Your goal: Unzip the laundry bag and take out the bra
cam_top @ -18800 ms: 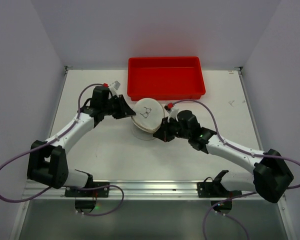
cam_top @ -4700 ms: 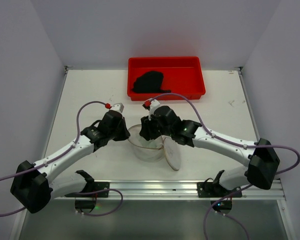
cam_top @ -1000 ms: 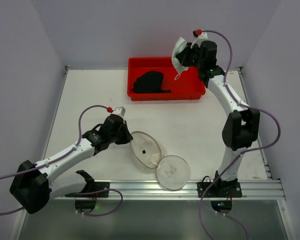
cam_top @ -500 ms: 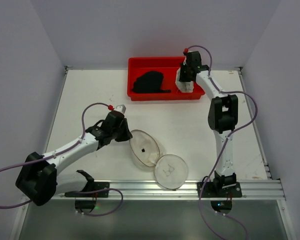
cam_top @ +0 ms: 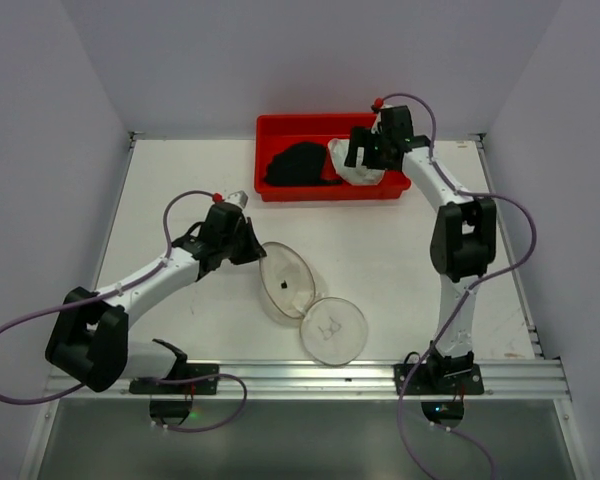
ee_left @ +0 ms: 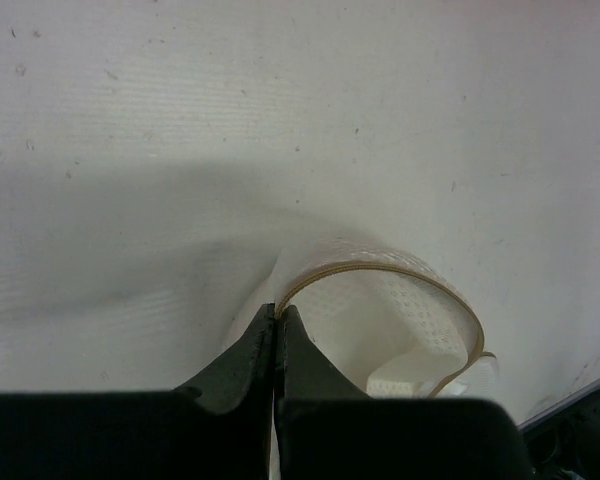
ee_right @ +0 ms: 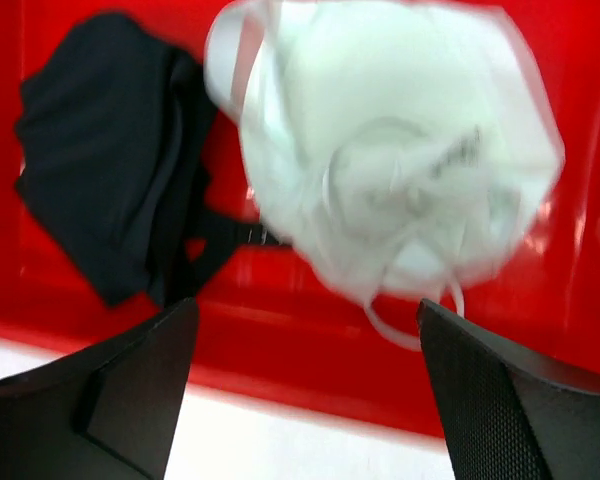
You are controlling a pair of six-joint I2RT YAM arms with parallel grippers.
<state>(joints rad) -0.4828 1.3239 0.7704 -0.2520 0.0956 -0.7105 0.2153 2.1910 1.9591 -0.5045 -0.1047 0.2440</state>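
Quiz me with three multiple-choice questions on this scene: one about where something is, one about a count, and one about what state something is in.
1. Where is the black bra?
A) in the red tray
B) dangling in the air
C) tucked under an arm

2. How many things lie in the tray?
A) one
B) two
C) four

3. The laundry bag is:
A) zipped shut
B) open, its two halves spread side by side
C) crumpled into a ball

Answers:
1. A: the bra lies in the tray's left part.
2. B: the tray holds only the bra and a white cup-like piece.
3. B: both round halves lie opened out, and the left gripper pinches one rim.
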